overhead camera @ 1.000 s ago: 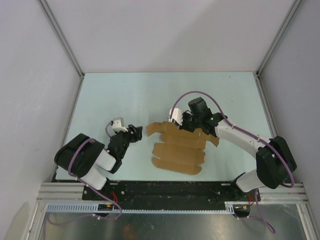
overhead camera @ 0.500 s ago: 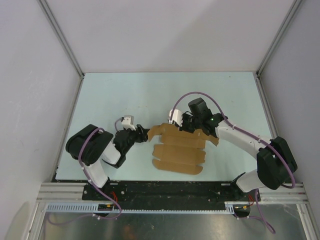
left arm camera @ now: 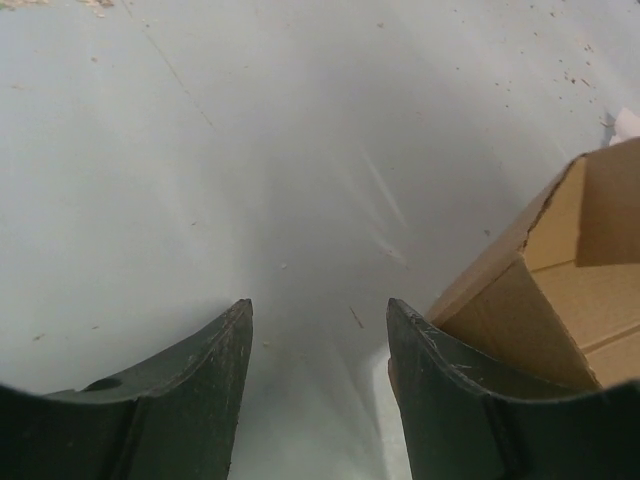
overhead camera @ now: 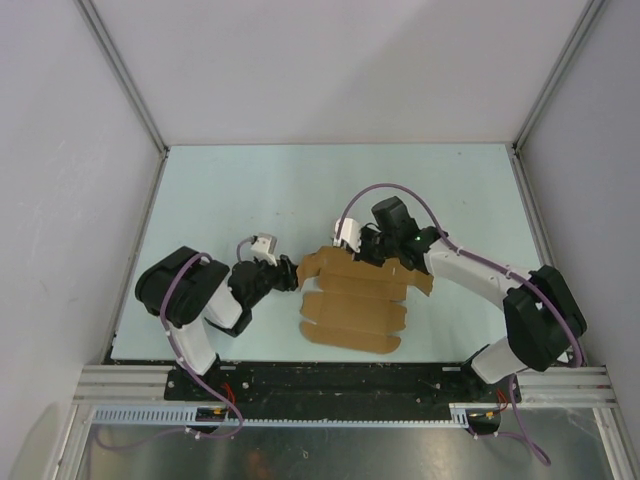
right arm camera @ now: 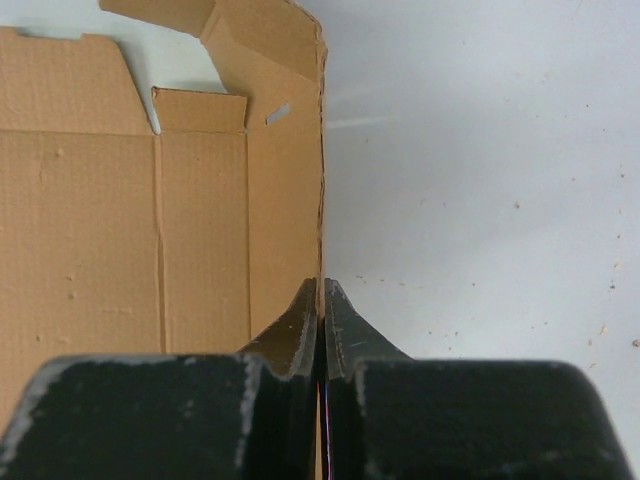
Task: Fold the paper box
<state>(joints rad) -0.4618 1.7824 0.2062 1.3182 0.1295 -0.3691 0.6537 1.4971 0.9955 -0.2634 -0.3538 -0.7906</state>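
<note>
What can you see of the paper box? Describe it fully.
The paper box is a tan corrugated cardboard sheet, die-cut with tabs and creases, lying mostly flat on the table. Its far panel is raised, its edge pinched by the shut right gripper. The open left gripper is beside its left corner.

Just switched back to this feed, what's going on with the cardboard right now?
The right pincer is shut on the far edge of the paper box, which lies mostly unfolded as a creased sheet on the table. The left pincer is open at the box's left end, one finger beside a raised corner, gripping nothing. No box shape is formed yet.
</note>
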